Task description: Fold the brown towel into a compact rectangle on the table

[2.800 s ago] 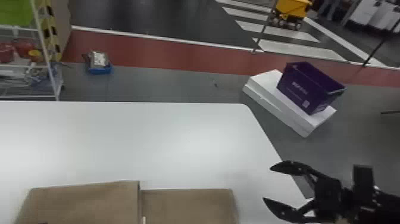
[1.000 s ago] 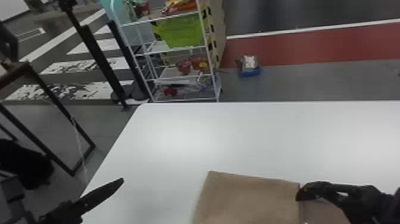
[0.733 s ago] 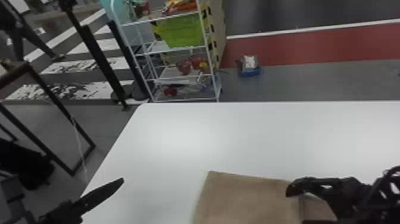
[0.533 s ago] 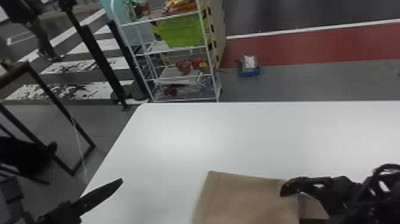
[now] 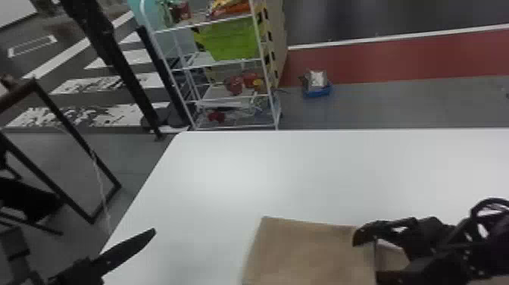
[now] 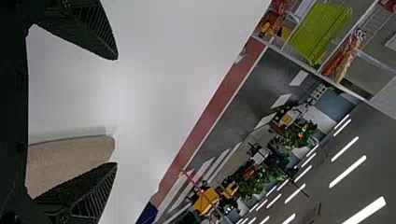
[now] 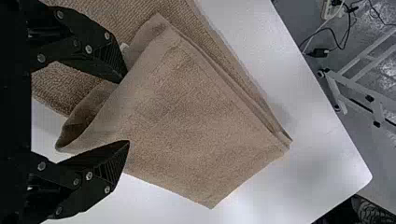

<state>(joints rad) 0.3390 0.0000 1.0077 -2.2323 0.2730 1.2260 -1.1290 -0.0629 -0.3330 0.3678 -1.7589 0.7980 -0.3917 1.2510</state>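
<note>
"Brown towel [image 5: 306, 252]?"
"Folded over on the worktop [image 5: 303, 174], beneath the right pincer [image 5: 366, 259], which has edged leftward; its fingers gape."
"Left pincer [image 5: 123, 251]?"
"Gaping too, apart from the towel."

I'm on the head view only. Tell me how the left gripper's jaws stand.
Observer: The left wrist view shows the left gripper open, its jaws well apart.

Operator: Now the right one. Report its grip.

Observer: The right wrist view shows the right gripper open too, not clamped on the brown towel.

Operator: Describe the cloth there.

Observer: It's layered, and one edge near the jaws curls into a loose, open fold.
</note>
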